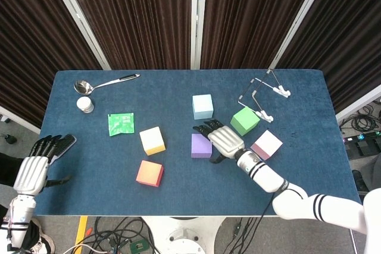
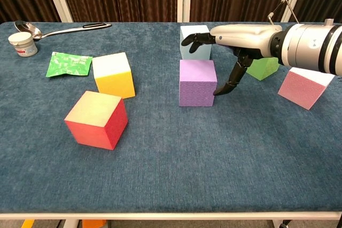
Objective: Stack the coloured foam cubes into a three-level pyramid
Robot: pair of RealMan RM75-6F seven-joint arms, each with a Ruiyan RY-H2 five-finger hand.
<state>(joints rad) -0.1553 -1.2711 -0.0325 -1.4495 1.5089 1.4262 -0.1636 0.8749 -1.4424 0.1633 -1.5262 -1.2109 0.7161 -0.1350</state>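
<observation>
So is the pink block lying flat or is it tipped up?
Lying flat. In the chest view the pink block rests on its bottom face with its white top level, like the purple cube, which sits flat.

Right hand (image 1: 222, 141) arches over right side of purple cube (image 1: 200, 145); grip not discernible. Left hand (image 1: 36, 168) at table's (image 1: 178, 194) left edge, fingers extended, empty.

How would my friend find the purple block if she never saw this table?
Look near the middle of the blue table, just in front of the pale blue cube. The purple cube sits under the right hand, the only purple block.
</observation>
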